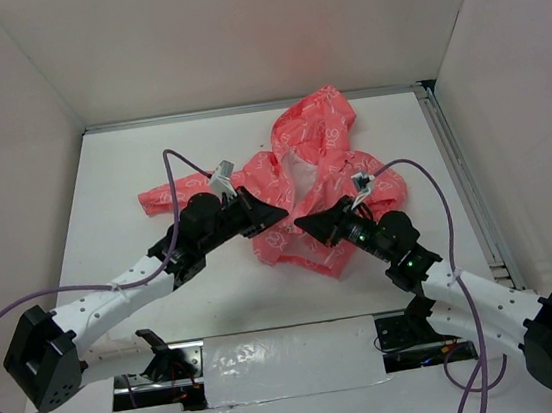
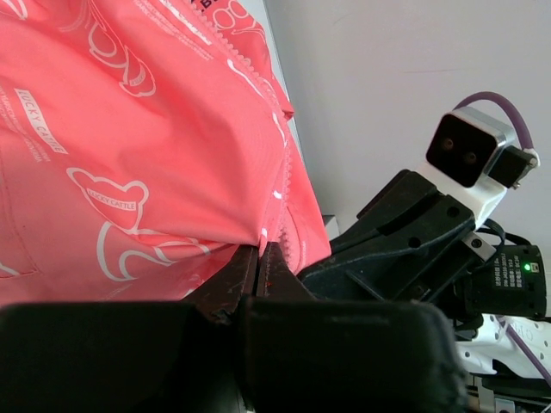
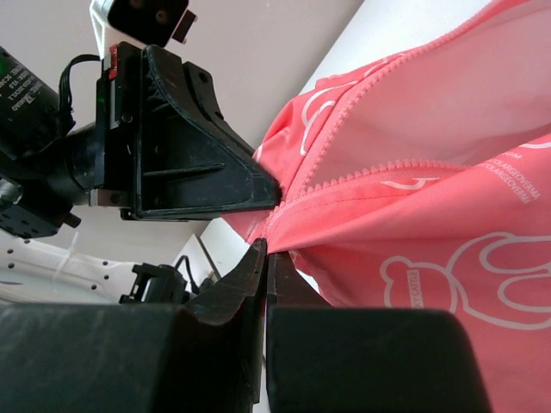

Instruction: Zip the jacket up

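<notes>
— Lying crumpled in the middle of the table (image 1: 112, 186), a little toward the far side: the jacket (image 1: 316, 161), its two rows of zipper teeth (image 3: 344, 129) apart where I can see them.
— And the grippers?
— My left gripper (image 2: 260, 251) is pinched tight on the jacket's edge beside the teeth. My right gripper (image 3: 266, 251) is clamped on the facing edge, tip nearly meeting tip.
— Surroundings?
— White walls (image 1: 234, 30) on three sides.
</notes>
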Controlling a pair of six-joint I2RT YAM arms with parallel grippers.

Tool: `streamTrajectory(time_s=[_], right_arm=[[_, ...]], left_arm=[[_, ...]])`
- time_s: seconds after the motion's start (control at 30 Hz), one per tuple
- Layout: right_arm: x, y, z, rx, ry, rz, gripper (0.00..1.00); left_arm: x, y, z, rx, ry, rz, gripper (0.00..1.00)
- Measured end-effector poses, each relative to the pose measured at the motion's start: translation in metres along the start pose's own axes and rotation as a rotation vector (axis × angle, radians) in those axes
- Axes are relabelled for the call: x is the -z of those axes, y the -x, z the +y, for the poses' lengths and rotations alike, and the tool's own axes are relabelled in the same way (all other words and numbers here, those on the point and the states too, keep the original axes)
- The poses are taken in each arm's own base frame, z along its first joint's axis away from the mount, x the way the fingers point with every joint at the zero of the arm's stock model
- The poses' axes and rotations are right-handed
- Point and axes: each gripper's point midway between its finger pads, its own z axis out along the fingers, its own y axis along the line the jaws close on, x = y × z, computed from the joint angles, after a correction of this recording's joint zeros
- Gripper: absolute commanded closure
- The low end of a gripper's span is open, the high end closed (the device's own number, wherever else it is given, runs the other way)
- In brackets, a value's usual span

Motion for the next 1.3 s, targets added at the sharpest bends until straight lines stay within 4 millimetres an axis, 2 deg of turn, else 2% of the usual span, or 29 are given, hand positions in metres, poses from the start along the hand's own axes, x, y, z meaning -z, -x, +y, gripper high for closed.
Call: streamTrajectory(time_s=[0.4, 0.73, 0.87, 1.03, 1.17, 1.3], right_arm=[[-0.001, 0.004, -0.002, -0.02, -0.003, -0.022, 1.0], [-0.007, -0.005, -0.024, -0.007, -0.094, -0.015, 1.0], [-0.007, -0.005, -0.021, 0.004, -0.08, -0.012, 1.0], [0.0, 0.007, -0.005, 0.018, -0.035, -0.045, 1.0], [0.01, 0.017, 0.01, 0.027, 0.011, -0.084, 1.0], [0.018, 0.011, 0.009, 0.016, 0.027, -0.08, 1.0]], left_arm=[[0.007, -0.006, -0.006, 0.021, -0.035, 0.005, 1.0], [0.012, -0.021, -0.019, -0.001, -0.053, 0.021, 1.0], [0.012, -0.023, -0.016, -0.006, -0.029, 0.014, 1.0], [0.012, -0.013, -0.009, -0.021, 0.02, -0.041, 1.0], [0.014, 0.0, -0.015, -0.026, 0.026, -0.09, 1.0], [0.014, 0.006, -0.018, -0.026, 0.021, -0.116, 1.0]])
